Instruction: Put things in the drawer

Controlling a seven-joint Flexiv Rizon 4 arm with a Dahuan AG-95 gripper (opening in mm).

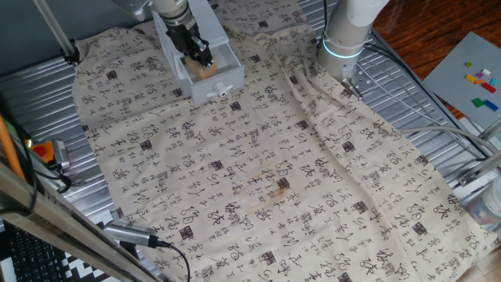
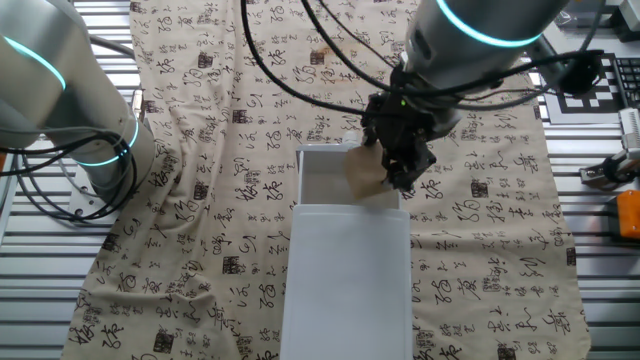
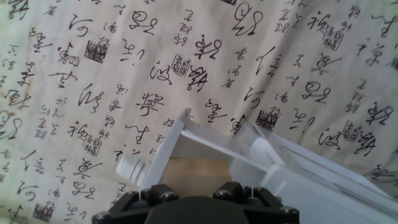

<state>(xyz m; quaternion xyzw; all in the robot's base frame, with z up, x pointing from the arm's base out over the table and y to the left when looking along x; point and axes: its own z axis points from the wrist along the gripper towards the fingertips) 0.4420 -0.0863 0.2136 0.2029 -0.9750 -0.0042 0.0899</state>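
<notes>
Top centre of one fixed view: gripper down inside the open white drawer. Fingers pinch the tan wooden cube. Printed cloth beneath.

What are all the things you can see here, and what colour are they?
Cube: one, light tan, inside the open drawer tray, between the gripper's fingers.
Drawer: one, white, tray slid out, at the far end of the cloth.
Cloth: one, cream with black writing, spread over the table.
Stain: one, orange-brown, mid-cloth.
Bricks: several, mixed colours, on a grey board at the far right.
Arm: one, grey with a glowing blue ring, over the drawer.
Gripper: one, black, down in the tray at the cube.
</notes>
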